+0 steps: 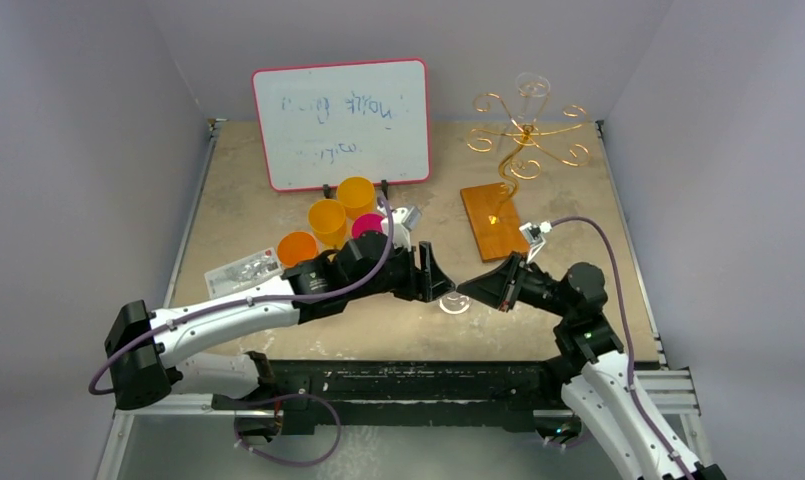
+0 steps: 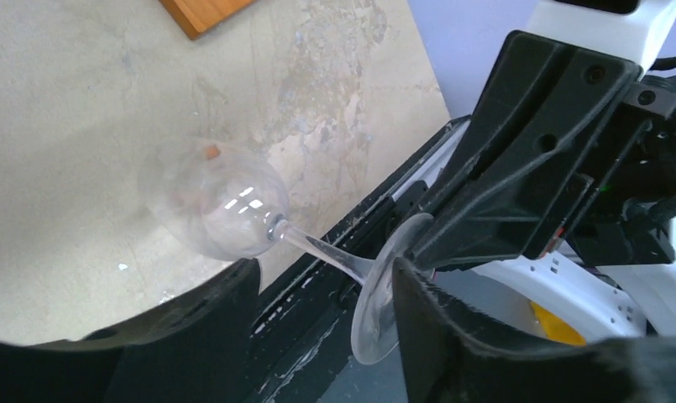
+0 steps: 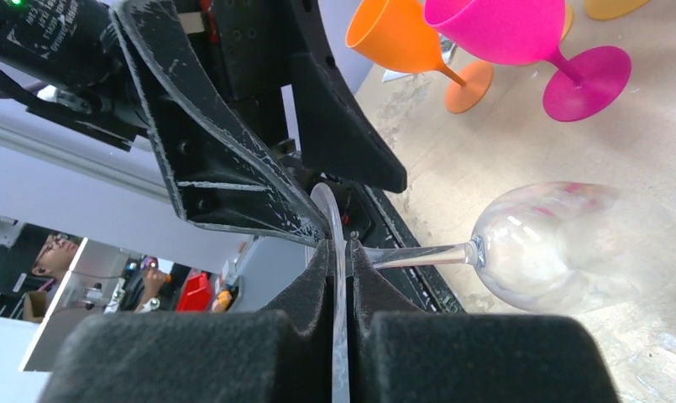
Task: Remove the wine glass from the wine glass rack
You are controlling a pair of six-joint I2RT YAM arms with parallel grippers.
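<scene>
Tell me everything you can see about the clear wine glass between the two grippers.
The clear wine glass is empty, transparent and glass-like, with a rounded bowl, a thin stem and a flat disc foot. It hangs upside down over the table. The right gripper is shut on the foot's rim. The left gripper stands open around the stem and foot.

Table point(image 1: 258, 215): wine glass rack point(image 1: 494, 222), whiteboard point(image 1: 341, 123), cups point(image 1: 328, 220)
</scene>
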